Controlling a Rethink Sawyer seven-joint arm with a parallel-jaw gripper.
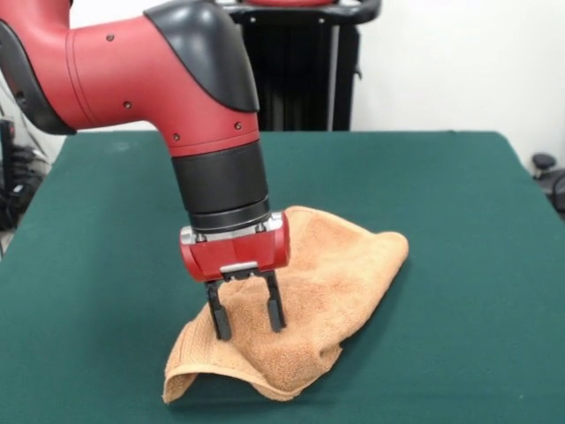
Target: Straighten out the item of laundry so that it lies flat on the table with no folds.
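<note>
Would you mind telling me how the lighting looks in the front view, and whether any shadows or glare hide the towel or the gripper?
Front view: even, soft light; the towel casts a thin dark shadow on the green table under its lifted near corner. Front view: mild sheen on the arm's red shell, no glare on the gripper, whose two fingers stand apart and read sharply against the cloth.

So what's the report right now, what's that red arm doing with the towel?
Pincer open, tips down on the towel, nothing gripped. Towel still bunched and folded, near corner curling up off the table. Nothing else in the way.
</note>
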